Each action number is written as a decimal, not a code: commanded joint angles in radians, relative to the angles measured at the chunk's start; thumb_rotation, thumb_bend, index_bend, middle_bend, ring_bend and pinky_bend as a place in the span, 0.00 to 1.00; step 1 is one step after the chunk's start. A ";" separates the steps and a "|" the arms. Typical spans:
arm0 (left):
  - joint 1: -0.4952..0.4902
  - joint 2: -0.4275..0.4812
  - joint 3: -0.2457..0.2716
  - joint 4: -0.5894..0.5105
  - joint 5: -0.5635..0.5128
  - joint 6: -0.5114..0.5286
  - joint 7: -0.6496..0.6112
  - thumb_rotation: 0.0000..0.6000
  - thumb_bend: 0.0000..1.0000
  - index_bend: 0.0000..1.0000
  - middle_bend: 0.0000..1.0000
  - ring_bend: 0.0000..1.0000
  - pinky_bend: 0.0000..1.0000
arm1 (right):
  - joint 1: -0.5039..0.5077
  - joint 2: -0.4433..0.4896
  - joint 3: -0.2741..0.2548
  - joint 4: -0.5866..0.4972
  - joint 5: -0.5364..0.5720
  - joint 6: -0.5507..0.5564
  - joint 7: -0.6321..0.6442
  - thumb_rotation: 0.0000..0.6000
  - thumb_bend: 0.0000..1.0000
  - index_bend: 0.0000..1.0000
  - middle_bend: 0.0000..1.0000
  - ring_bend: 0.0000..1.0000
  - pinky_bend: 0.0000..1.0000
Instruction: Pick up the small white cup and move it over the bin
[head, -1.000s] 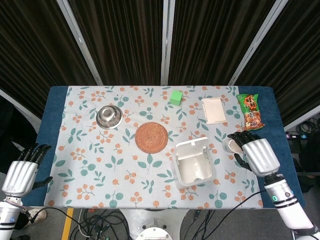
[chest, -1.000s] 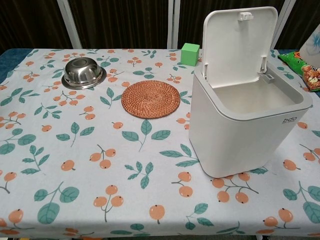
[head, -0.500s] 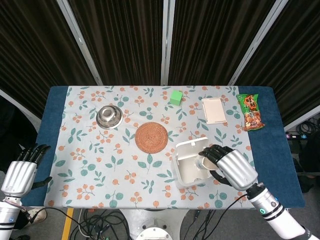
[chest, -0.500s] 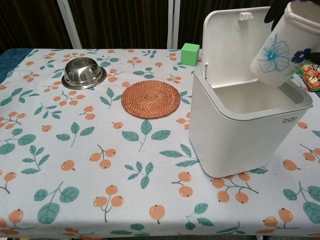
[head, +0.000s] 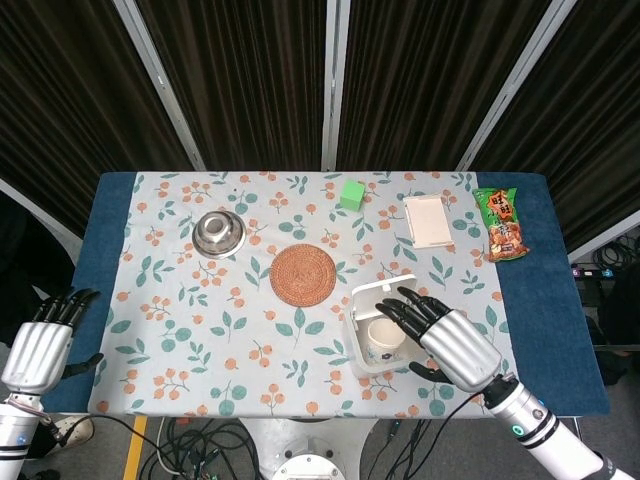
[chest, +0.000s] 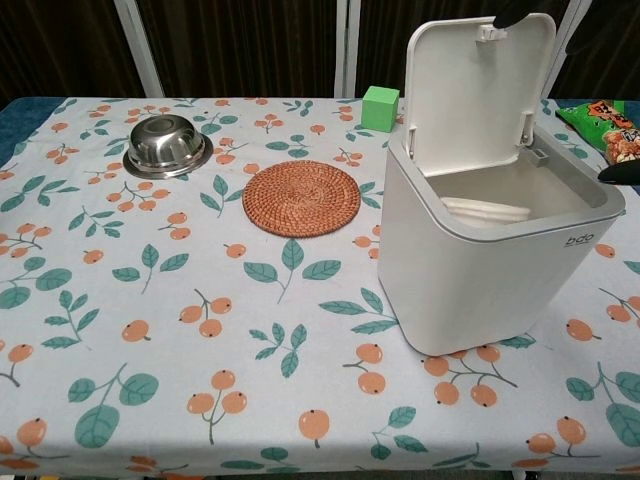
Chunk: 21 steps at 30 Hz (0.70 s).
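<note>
The small white cup (head: 385, 338) lies inside the white bin (head: 357, 345), and its rim (chest: 487, 210) shows just below the bin's edge in the chest view. The bin (chest: 480, 290) stands with its lid flipped up. My right hand (head: 445, 342) hovers over the bin's right side with fingers spread and holds nothing. Only dark fingertips (chest: 620, 172) of it show at the chest view's right edge. My left hand (head: 40, 350) hangs off the table's left front corner, fingers apart and empty.
A woven round coaster (head: 302, 274) lies left of the bin. A steel bowl (head: 219, 233) sits at the left. A green cube (head: 351, 193), a white pad (head: 428, 220) and a snack bag (head: 502, 224) lie at the back right.
The right hand carried the cup from the table's right side to above the bin, then let it go. The cup now lies inside the bin and the fingers have spread.
</note>
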<state>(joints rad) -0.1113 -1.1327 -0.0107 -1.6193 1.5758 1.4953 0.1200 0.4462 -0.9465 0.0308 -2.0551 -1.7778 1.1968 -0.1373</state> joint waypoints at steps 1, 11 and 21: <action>0.000 0.000 -0.001 -0.001 -0.001 0.001 0.000 1.00 0.03 0.16 0.16 0.09 0.19 | -0.018 0.012 -0.001 0.009 -0.010 0.035 0.003 1.00 0.07 0.03 0.12 0.03 0.23; 0.001 0.004 -0.005 -0.008 0.008 0.015 0.003 1.00 0.03 0.16 0.16 0.09 0.19 | -0.260 0.004 -0.030 0.244 0.106 0.329 -0.038 1.00 0.08 0.00 0.03 0.00 0.07; -0.006 0.019 -0.017 -0.037 0.008 0.017 0.028 1.00 0.03 0.16 0.16 0.09 0.19 | -0.393 -0.131 0.004 0.514 0.365 0.379 0.043 1.00 0.09 0.00 0.00 0.00 0.00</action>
<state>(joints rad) -0.1164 -1.1140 -0.0271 -1.6555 1.5842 1.5132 0.1478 0.0903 -1.0401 0.0216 -1.5794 -1.4689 1.5672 -0.1081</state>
